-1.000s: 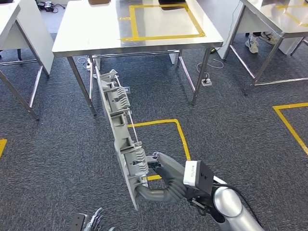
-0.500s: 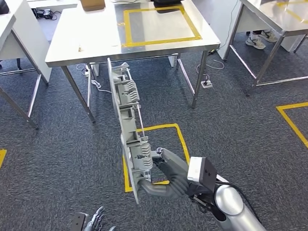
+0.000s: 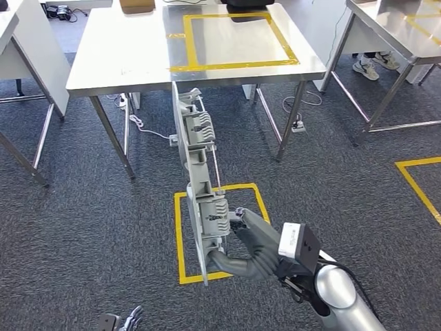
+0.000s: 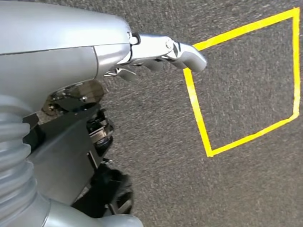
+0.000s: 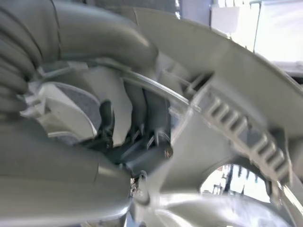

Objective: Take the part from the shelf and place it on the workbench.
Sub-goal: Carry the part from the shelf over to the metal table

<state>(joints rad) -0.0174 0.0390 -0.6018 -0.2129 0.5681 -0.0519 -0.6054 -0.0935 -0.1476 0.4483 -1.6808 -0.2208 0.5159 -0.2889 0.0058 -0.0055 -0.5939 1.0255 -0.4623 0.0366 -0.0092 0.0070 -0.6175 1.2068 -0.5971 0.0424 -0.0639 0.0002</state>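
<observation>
My right hand grips the near end of a long grey moulded part with ribbed sections and a thin metal rod. The part reaches forward over the carpet, and its far end lies in line with the front edge of the steel workbench. A yellow tape rectangle marks the workbench top. In the right wrist view the part sits close against my fingers. My left hand hangs low at the picture's bottom edge, fingers loosely apart, holding nothing.
A yellow tape square is marked on the grey carpet under the part. More steel tables stand at the left and right. A person's shoes show by the right table. Cables and a power strip lie under the workbench.
The whole view has shifted as I walk: the workbench sits more squarely ahead and the floor square is now under the part. The part stays in my right hand, pointing straighter ahead.
</observation>
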